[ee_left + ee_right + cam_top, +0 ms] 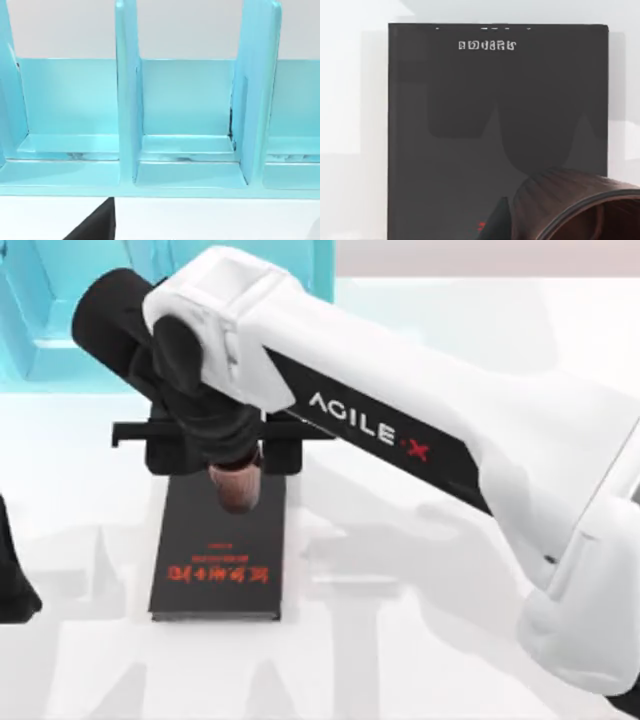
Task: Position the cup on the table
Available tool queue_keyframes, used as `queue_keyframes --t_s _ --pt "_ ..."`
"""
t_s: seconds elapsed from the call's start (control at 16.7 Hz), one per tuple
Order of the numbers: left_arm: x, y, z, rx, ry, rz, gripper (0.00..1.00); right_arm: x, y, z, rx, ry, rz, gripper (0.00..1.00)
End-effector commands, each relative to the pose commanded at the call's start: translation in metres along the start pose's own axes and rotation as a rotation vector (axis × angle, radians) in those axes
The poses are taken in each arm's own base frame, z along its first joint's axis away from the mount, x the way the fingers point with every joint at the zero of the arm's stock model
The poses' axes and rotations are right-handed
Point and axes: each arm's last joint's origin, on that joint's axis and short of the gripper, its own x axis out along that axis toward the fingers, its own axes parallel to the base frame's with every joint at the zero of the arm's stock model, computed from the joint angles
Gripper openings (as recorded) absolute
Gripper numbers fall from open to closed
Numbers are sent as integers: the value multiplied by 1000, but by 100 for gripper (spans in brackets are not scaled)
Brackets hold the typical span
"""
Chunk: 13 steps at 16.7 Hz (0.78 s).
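our right arm reaches across from the right side of the table [420, 660] and its right gripper [236, 480] hangs over the far end of the black book [215, 585]. directly under the wrist, the cup [237, 488] sits among the gripper's dark parts, above the book's cover, its reddish-brown ribbed side poking out towards the book's red lettering. we cannot tell how wide the fingers stand, nor whether they press on the cup: the wrist housing hides them from above.

in the right wrist view the cup [570, 205] sits close to the camera, its rim and dark inside turned towards us, with a dark pointed finger [499, 220] just beside its wall; whether they touch, we cannot tell. beyond the cup lies the book [445, 150], flat on the white table.

our left arm [12, 575] is at the table's left edge, well apart from the cup. its wrist view faces the turquoise shelf unit [127, 95] with upright dividers.
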Motion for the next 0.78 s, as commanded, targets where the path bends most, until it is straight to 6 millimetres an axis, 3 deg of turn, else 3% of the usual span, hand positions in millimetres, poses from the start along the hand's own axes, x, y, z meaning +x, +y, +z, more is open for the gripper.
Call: queue_keyframes --t_s 0.24,0.78 --pt "0 0 0 0 0 0 100 -10 -20 9 3 -4 3 0" --pt "0 0 0 0 0 0 100 -30 -99 17 5 0 -9 0"
